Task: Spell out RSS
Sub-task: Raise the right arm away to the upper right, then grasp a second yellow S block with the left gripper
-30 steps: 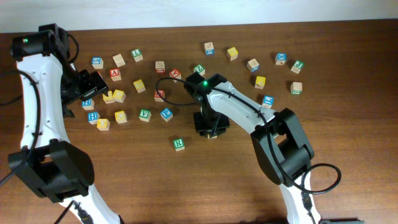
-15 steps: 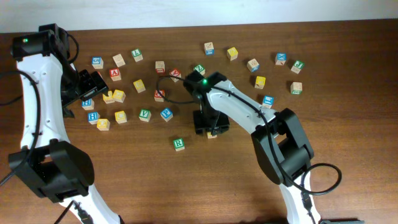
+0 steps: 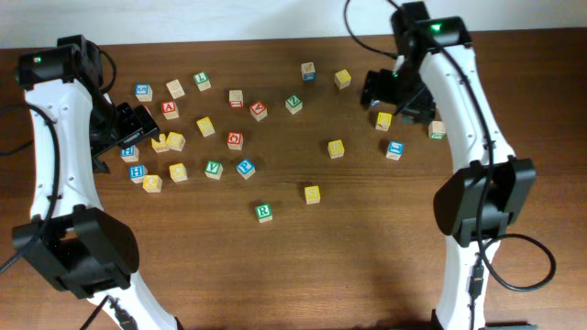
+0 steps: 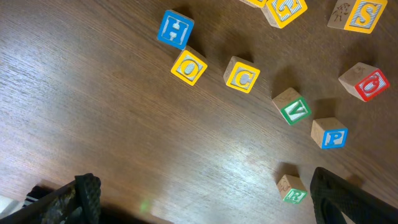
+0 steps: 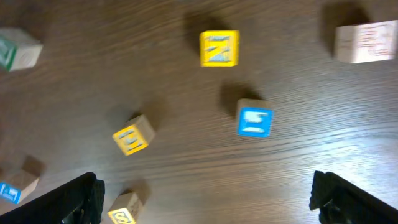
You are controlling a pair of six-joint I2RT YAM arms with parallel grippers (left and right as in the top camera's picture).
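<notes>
Where overhead blurs, right wrist reads S cube (image 5: 121, 214).

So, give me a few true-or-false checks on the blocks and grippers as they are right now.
1. The R block touches the nearest yellow block. False: they lie apart.
2. The right gripper holds a block. False: it is open and empty.
3. The V block sits beside the P block. True.
4. The left gripper is open and empty. True.
</notes>
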